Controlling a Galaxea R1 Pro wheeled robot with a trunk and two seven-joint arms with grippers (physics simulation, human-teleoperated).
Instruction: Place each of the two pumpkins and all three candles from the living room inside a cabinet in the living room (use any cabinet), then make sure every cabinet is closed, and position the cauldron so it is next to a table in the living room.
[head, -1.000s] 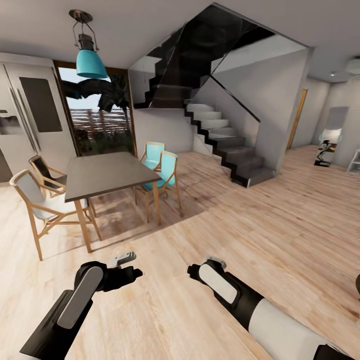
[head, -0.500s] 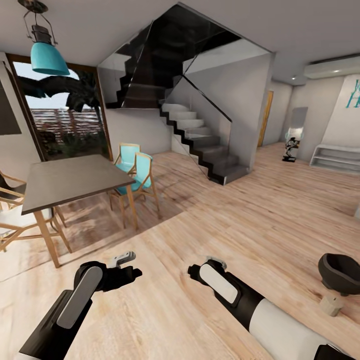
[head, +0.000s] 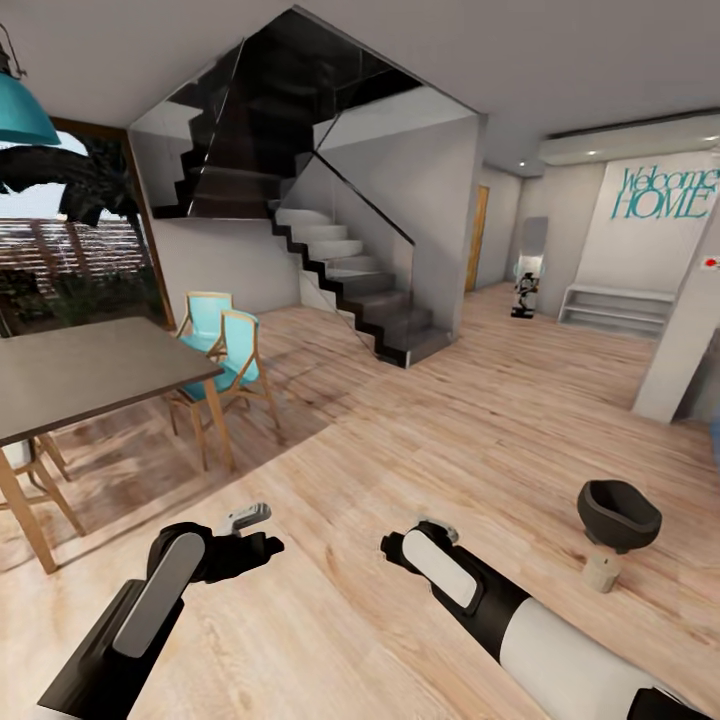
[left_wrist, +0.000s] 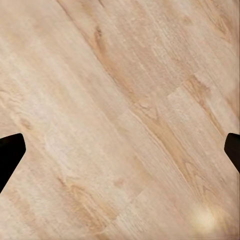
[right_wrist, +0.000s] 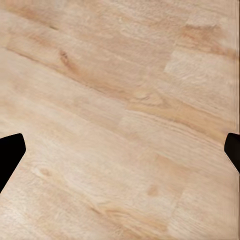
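Pale wood floor (head: 480, 440) under both arms, nothing else within reach. Left gripper (left_wrist: 120, 150): jaws spread wide, dark fingertips (left_wrist: 10, 150) at opposite edges of the left wrist view, bare planks between them, holding nothing. Right gripper (right_wrist: 120, 150): same, jaws wide, empty, floor only. In the head view both arms hang low over the floor, left gripper (head: 245, 540) and right gripper (head: 400, 545) well apart.

Cauldron (head: 618, 515): dark, upright on the floor, far right of the head view, well clear of the right arm. One candle (head: 601, 573) stands on the floor just beside it, on the near side; can't tell if touching. Grey-topped table (head: 90, 370) with teal chairs (head: 225, 345) at left, far from the cauldron. Stairs (head: 350, 280) behind.
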